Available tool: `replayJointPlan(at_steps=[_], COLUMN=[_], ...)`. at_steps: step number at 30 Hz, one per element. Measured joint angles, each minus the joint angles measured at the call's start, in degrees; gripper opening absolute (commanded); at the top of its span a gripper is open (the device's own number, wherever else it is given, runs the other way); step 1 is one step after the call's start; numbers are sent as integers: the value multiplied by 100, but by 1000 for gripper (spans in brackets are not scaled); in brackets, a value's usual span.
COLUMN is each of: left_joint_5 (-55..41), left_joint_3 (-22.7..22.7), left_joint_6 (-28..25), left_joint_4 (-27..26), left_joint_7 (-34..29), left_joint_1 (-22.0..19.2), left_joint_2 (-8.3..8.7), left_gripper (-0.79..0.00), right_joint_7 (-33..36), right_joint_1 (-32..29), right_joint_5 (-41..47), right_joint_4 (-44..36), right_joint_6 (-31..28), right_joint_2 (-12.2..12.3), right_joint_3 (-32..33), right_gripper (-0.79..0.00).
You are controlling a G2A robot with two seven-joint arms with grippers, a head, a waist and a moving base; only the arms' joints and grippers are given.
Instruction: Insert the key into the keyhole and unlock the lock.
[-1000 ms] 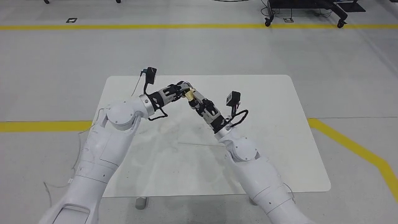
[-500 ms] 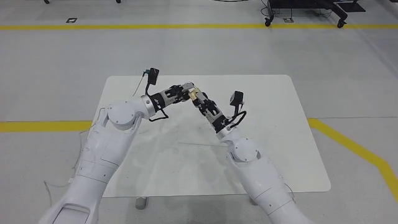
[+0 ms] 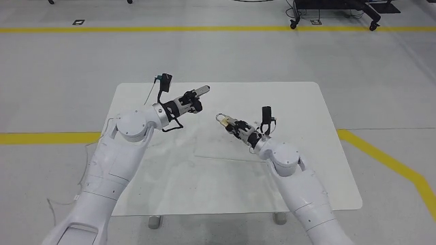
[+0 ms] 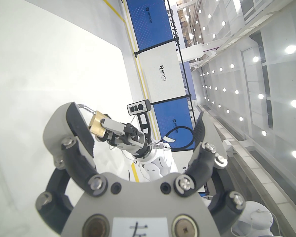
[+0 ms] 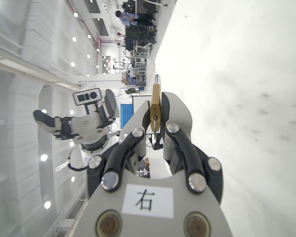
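A white rectangular table with rounded corners [image 3: 306,109] stands on a pale grey floor. A yellow floor line [image 3: 204,28] runs across beyond its far edge.

Over the far part of the table, left of centre, the left gripper [image 3: 202,91] hangs above the surface and points right. In its own wrist view the left gripper [image 4: 138,115] has its two black-padded fingers [image 4: 76,122] spread wide with nothing between them.

Just right of it and a little nearer, close to the table's middle, the right gripper [image 3: 229,122] points left toward the left one, with a clear gap between the two. It pinches a small brass padlock with a silver shackle [image 3: 223,119]. The right wrist view shows the padlock [image 5: 155,94] edge-on, its flat brass faces pressed between the right gripper's [image 5: 156,102] two pads, its shackle pointing away from the wrist. A small round keyhole [image 5: 155,118] sits in the end that faces the wrist. A thin silver piece lies just by that end; whether it is the key cannot be told.

From the left wrist view the padlock [image 4: 96,125] is held clear above the table [image 4: 39,50], its shackle toward the left gripper. Whether the shackle is open cannot be told.

At the far right of the floor stands a black wheeled frame [image 3: 340,3].
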Motion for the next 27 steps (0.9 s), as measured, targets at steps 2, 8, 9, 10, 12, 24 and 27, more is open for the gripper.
replayJointPlan(at_steps=[2,8,9,10,12,24,27], left_joint_5=[16,84,95,102,98,173,233], left_joint_3=[2,13,12,5,-2,-25,-29], left_joint_6=[4,22,22,22,25,35,27], left_joint_4=[-4,-3,-3,-1,0,9,3], left_joint_7=[14,52,62,76,86,182,236], left_joint_1=[1,-4,-5,-6,-5,-20,-21], left_joint_2=[1,5,6,8,9,19,22], left_gripper=[0,0,0,0,0,0,0], right_joint_7=[52,-263,-317,-370,-405,-671,-856], right_joint_1=[-44,-175,-228,-309,-426,-1056,-1242], right_joint_5=[-173,-557,-533,-507,-500,-928,-916], right_joint_4=[-47,-263,-357,-494,-713,-2249,-2655], right_joint_6=[282,693,654,575,454,527,491], right_joint_2=[33,88,96,110,136,362,419], right_joint_3=[2,18,57,115,204,1177,1633], right_gripper=[-529,0,0,0,0,0,0])
